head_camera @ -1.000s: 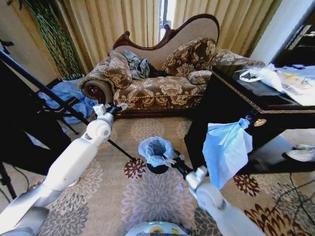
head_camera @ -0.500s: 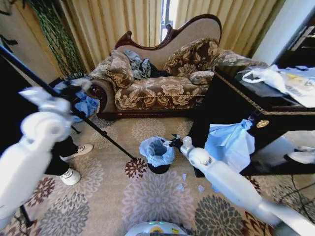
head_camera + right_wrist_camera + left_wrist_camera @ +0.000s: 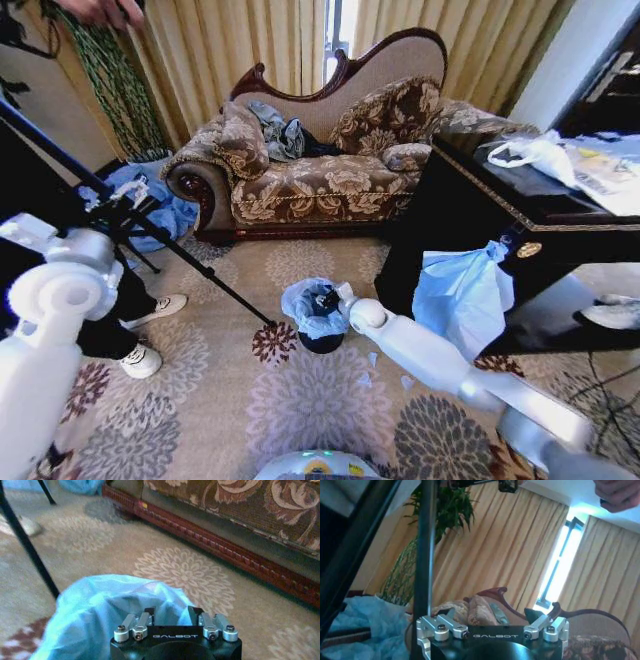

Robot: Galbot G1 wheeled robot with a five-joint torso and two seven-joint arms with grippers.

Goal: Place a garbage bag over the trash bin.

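- Head view: the bin (image 3: 321, 343) was seen standing on the patterned carpet (image 3: 300, 400), in front of the sofa (image 3: 320, 180) and just beside the dark desk (image 3: 470, 230).
- The bag (image 3: 303, 303) was draped over the bin's mouth, its light-blue plastic bunched around the rim, with the black base left showing below.
- The right arm was stretched forward from the lower right, and the right claw (image 3: 325, 298) was placed at the bag's opening, over the bin.
- Right wrist view: the bag (image 3: 100, 607) was spread directly ahead of the right claw (image 3: 172, 614); the fingers (image 3: 148, 612) were set a narrow gap apart, and whether any plastic was pinched between them could not be told.
- The left arm was raised at the left edge of the head view, well apart from the bin.
- Left wrist view: the left claw (image 3: 492, 615) was pointed up toward the curtains (image 3: 510, 555) and the sofa, with its fingers spread wide and nothing held between them.
- A black tripod leg (image 3: 180, 262) was slanted across the carpet, ending near the bin.
- A larger bunch of blue plastic (image 3: 460, 295) was hung against the desk's side, and a white plastic bag (image 3: 530, 155) was laid on the desk top.
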